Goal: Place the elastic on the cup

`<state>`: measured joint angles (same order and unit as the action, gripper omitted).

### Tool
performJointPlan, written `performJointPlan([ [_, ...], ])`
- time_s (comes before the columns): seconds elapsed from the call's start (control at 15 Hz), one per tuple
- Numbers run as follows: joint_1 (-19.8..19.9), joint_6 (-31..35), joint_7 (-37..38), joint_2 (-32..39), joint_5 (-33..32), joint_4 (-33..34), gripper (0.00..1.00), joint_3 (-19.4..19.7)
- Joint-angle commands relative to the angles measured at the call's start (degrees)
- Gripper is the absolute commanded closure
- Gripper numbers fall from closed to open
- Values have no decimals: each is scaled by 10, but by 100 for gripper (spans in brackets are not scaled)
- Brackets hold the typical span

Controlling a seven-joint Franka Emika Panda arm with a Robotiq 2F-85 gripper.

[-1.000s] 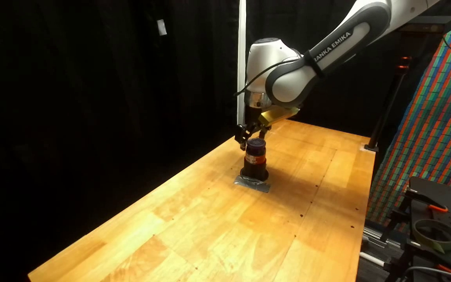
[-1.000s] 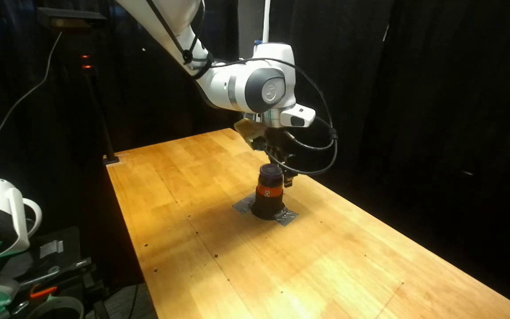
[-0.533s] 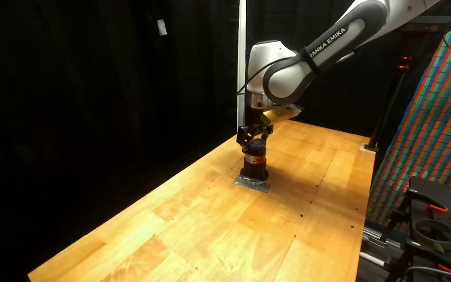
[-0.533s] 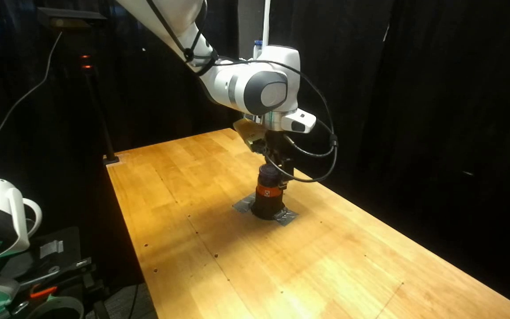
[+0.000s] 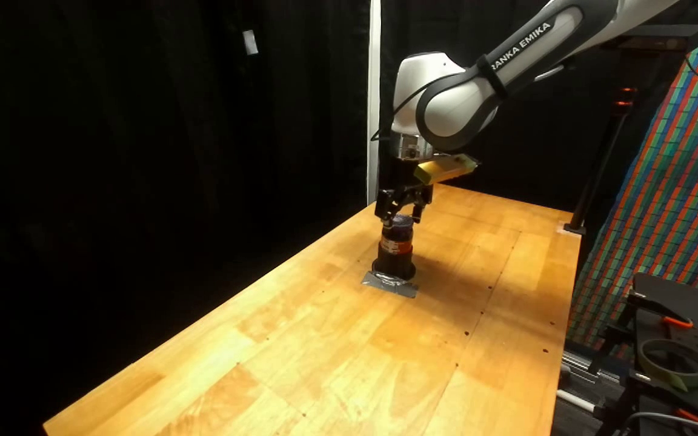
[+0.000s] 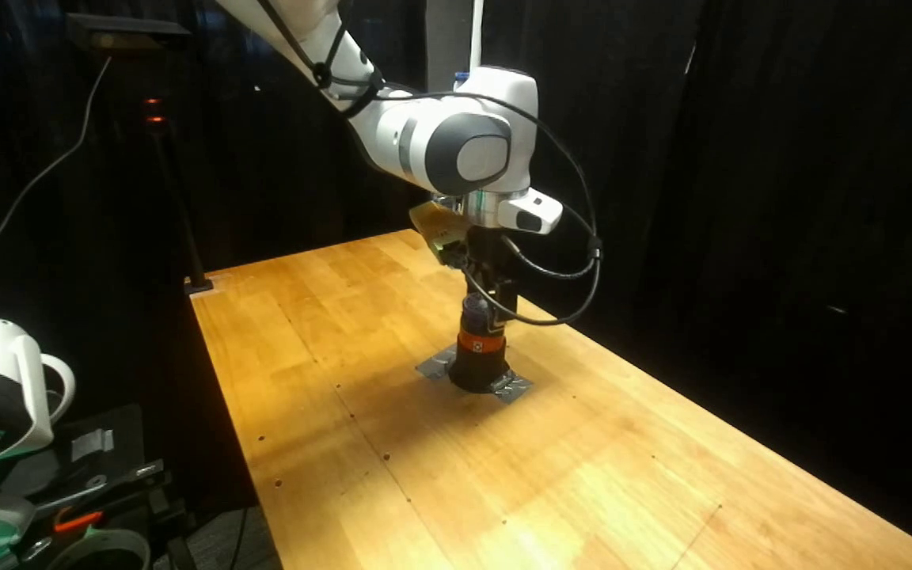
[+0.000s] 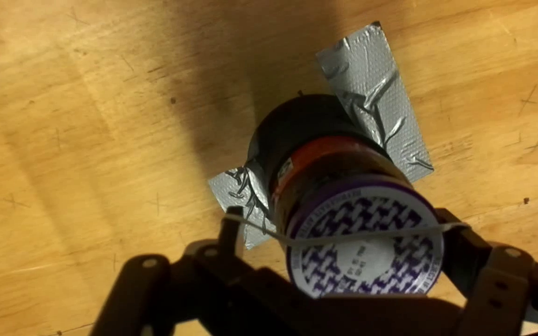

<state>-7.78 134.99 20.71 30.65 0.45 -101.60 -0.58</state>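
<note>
The cup (image 5: 396, 247), a jar with an orange band and dark top, stands in a black base taped to the table; it also shows in an exterior view (image 6: 481, 343). Its purple and white lid faces the wrist camera (image 7: 367, 261). The pale elastic (image 7: 325, 240) is stretched between my two fingertips and crosses over the lid in the wrist view. My gripper (image 7: 343, 221) is open, one finger on each side of the cup's top; it shows in both exterior views (image 5: 402, 220) (image 6: 492, 317). The elastic's far strand is hidden or too thin to make out.
Grey tape (image 7: 381, 98) holds the base to the wooden table (image 5: 337, 363). A dark pole (image 6: 179, 198) stands at a table corner. A side stand with a tape roll (image 5: 674, 363) is beside the table. A cable loops beside the wrist.
My gripper first lowered around the cup's top, then shifted right in one exterior image and left in the opposite one, rising slightly. The cup's top seems to lean slightly the same way.
</note>
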Motion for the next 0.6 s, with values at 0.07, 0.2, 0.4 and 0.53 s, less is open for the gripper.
performJointPlan([
  [0.07,13,-9,-40,-45,34,-65,0,-13],
  [0.2,13,0,-43,-57,38,-89,0,-12],
  [0.4,12,13,-44,-75,34,-125,0,-9],
  [0.53,7,62,-33,-91,28,-159,25,-4],
])
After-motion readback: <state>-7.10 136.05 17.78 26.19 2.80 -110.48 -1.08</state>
